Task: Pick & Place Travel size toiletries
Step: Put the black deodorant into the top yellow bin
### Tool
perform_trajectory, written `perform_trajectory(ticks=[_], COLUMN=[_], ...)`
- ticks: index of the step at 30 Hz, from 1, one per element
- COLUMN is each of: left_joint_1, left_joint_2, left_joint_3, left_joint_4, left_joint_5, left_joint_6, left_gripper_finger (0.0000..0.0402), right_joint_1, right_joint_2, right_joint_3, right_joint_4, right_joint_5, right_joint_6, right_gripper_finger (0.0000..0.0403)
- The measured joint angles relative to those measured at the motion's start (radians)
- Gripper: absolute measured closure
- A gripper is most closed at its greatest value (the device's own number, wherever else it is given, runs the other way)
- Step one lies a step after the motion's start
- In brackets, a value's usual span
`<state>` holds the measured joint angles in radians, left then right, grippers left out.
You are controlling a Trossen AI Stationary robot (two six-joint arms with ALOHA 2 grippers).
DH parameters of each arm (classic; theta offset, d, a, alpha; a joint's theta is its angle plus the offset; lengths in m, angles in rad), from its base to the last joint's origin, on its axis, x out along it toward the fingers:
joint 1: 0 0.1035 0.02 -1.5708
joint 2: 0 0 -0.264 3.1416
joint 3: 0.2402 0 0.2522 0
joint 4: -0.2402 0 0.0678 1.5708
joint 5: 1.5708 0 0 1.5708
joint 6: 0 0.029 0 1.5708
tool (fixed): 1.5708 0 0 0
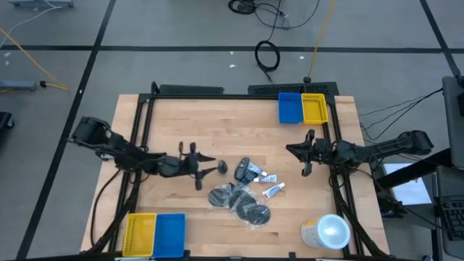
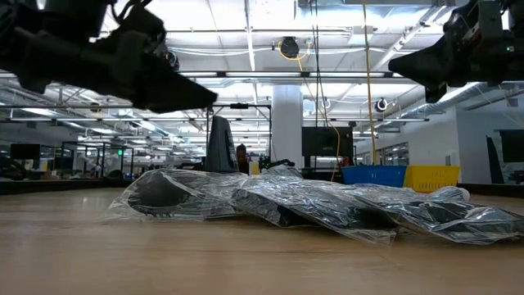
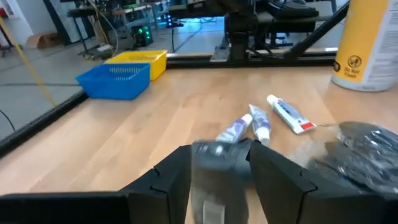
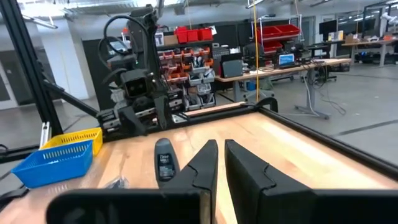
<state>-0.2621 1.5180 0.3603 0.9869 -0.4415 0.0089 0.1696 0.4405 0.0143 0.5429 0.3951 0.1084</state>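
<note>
Open near a small grey bottle (image 3: 214, 163), the left hand (image 3: 217, 171) hovers; right hand (image 4: 221, 163) together.

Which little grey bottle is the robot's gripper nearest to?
The small grey bottle in front of the open left gripper, not held. The other grey bottles lie on the wood beside the white tubes, with no gripper on them.

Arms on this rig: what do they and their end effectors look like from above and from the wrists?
Both arms are black and jointed. The left end effector and the right end effector each carry two dark, wedge-shaped fingers with angular faces. Black cables trail off past the table's right side. No markings are legible.
</note>
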Motion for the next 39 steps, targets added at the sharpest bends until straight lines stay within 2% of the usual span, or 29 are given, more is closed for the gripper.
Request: perform_trajectory(ticks=[8, 12, 17, 32, 39], left_joint_1=[0.04, 0.058, 0.075, 0.071, 0.071], left_joint_2=[0.02, 0.02, 0.02, 0.021, 0.136], left_joint_3=[0.09, 0.096, 0.096, 0.096, 0.096], left_joint_4=[-0.17, -0.174, -0.183, -0.227, -0.153], left_joint_5=[-0.015, -0.013, 0.0, 0.036, 0.051], left_joint_6=[-0.002, -0.042, -0.154, -0.215, -0.254], left_gripper_finger=[0.015, 0.0112, 0.0084, 0.0075, 0.0075], right_joint_1=[0.0, 0.0, 0.0, 0.0, 0.0], right_joint_2=[0.03, 0.033, 0.032, 0.032, 0.032], right_joint_3=[0.0, 0.0, 0.0, 0.0, 0.0], right_joint_4=[0.007, 0.007, 0.007, 0.007, 0.006], right_joint_5=[-0.003, -0.003, -0.003, -0.003, -0.003], right_joint_6=[0.011, 0.011, 0.01, 0.003, 0.003], right_gripper_finger=[0.0378, 0.0378, 0.0378, 0.0378, 0.0378])
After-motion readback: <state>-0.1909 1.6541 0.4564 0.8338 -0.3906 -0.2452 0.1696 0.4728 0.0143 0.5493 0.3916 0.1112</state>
